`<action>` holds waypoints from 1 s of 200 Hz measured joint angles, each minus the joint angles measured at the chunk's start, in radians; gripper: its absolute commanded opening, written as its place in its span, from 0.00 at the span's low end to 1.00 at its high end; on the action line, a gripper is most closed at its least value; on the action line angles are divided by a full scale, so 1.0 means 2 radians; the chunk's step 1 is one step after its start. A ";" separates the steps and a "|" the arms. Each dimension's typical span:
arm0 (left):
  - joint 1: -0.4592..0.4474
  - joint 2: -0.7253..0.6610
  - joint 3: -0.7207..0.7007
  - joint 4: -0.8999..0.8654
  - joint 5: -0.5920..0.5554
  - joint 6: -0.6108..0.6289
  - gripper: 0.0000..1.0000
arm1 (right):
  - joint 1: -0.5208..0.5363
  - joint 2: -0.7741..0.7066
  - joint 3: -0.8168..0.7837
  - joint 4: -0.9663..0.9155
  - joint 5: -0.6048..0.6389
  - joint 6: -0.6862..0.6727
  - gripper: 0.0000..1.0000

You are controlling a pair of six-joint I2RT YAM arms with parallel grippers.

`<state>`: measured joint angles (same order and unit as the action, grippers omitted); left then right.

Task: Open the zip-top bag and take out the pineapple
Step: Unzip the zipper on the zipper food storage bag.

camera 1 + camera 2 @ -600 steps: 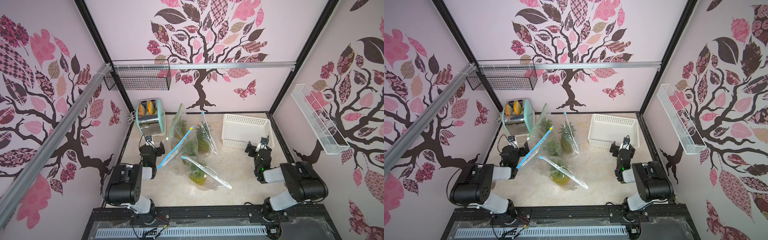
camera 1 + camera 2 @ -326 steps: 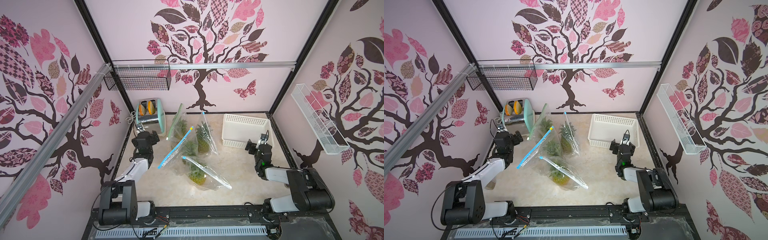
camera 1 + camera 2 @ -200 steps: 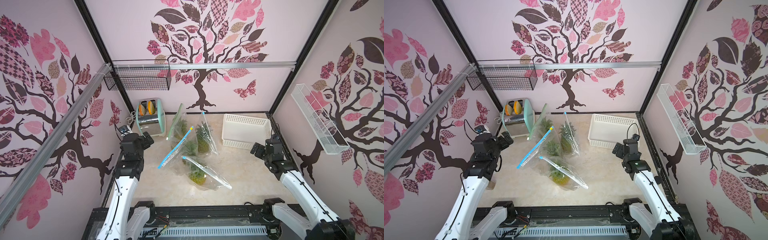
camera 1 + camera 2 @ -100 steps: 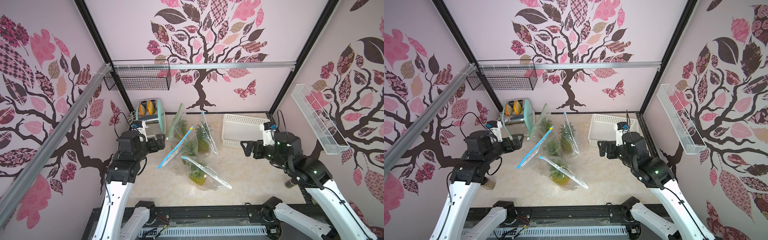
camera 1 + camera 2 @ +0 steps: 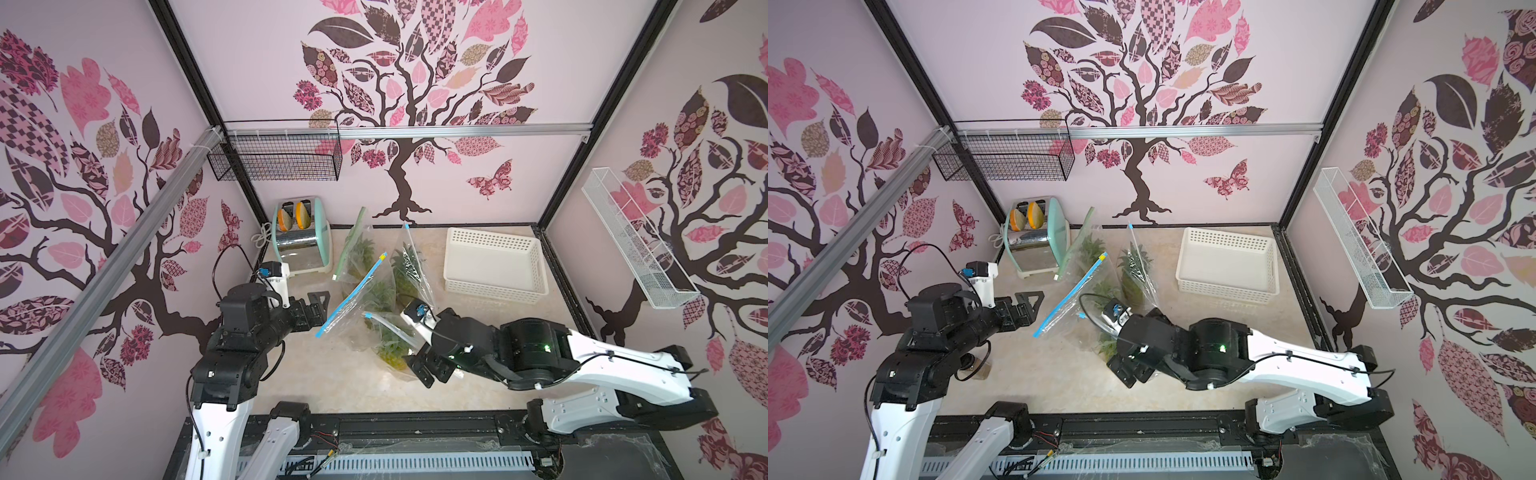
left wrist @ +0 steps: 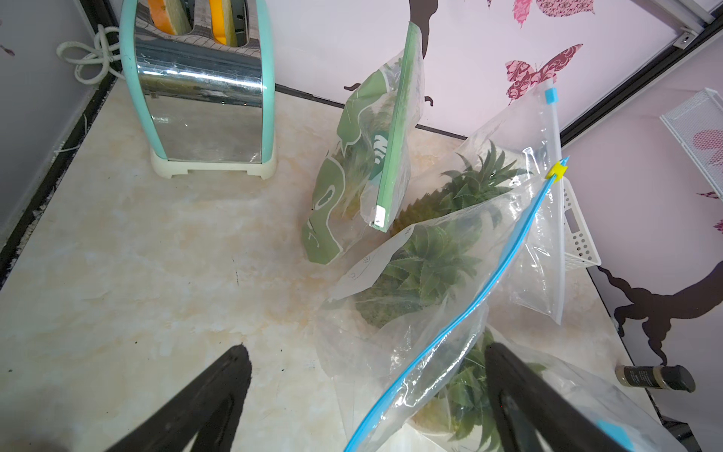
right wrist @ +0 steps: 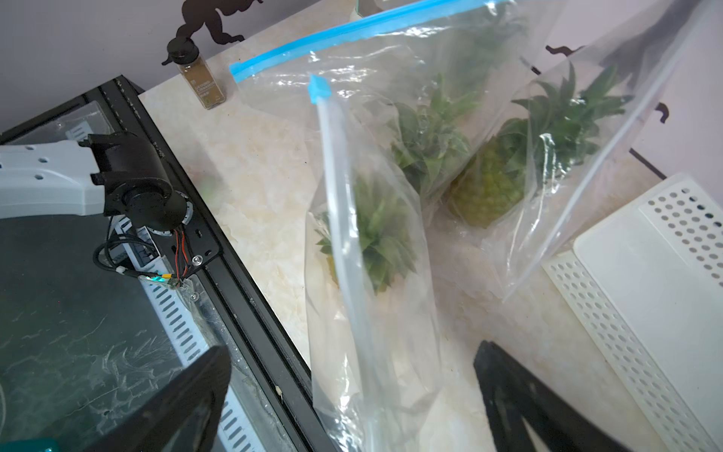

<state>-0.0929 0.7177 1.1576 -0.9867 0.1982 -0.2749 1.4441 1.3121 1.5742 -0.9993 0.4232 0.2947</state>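
Observation:
Several zip-top bags stand clustered mid-table, each with a pineapple inside. One clear bag with a blue zip strip (image 5: 353,293) (image 6: 489,281) leans toward the left, its pineapple (image 6: 422,266) showing through. My left gripper (image 5: 318,309) (image 6: 365,348) is open, and the low end of that blue strip lies just beyond its fingers without touching them. The front clear bag (image 5: 388,334) (image 7: 371,235) holds a pineapple (image 7: 375,231). My right gripper (image 5: 430,368) (image 7: 352,350) hangs open at that bag's near side, the plastic lying between its fingers.
A green-printed bag (image 5: 353,245) and another clear bag (image 5: 409,262) stand behind. A toaster (image 5: 303,237) is at the back left, a white basket (image 5: 492,266) at the back right. A spice jar (image 7: 199,78) stands by the table's front left edge.
Both arms have unfolded from their low rest poses. The left gripper has come up to the blue zip strip. The right gripper has swung from the basket side to the front bag.

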 measured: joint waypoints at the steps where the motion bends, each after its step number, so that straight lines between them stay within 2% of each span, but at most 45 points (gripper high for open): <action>1: 0.000 0.000 0.000 0.000 0.000 0.000 0.96 | 0.002 0.003 0.002 -0.002 0.001 0.000 1.00; 31: 0.000 -0.004 -0.002 -0.008 -0.006 0.006 0.96 | 0.022 0.031 0.038 -0.027 0.029 0.000 0.99; 71: 0.000 -0.011 -0.018 -0.009 -0.007 0.006 0.94 | 0.021 0.031 0.005 -0.008 0.068 -0.006 0.97; 108: 0.000 -0.006 -0.024 -0.008 -0.007 0.005 0.91 | 0.009 0.030 -0.027 0.027 0.074 -0.020 0.79; 133: 0.000 0.000 -0.024 0.000 -0.007 0.005 0.86 | -0.008 0.030 -0.032 0.050 0.068 -0.029 0.62; 150: 0.000 0.001 -0.024 0.003 -0.007 0.003 0.84 | -0.019 0.031 -0.032 0.061 0.064 -0.037 0.56; 171: 0.000 0.000 -0.024 0.006 -0.007 0.003 0.83 | -0.035 0.031 -0.035 0.078 0.052 -0.042 0.56; 200: 0.000 0.001 -0.024 0.006 -0.007 0.004 0.83 | -0.053 0.031 -0.046 0.094 0.035 -0.049 0.64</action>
<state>-0.0929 0.7189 1.1103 -0.9741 0.1841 -0.2668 1.3384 1.3743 1.4815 -0.8108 0.4934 0.1959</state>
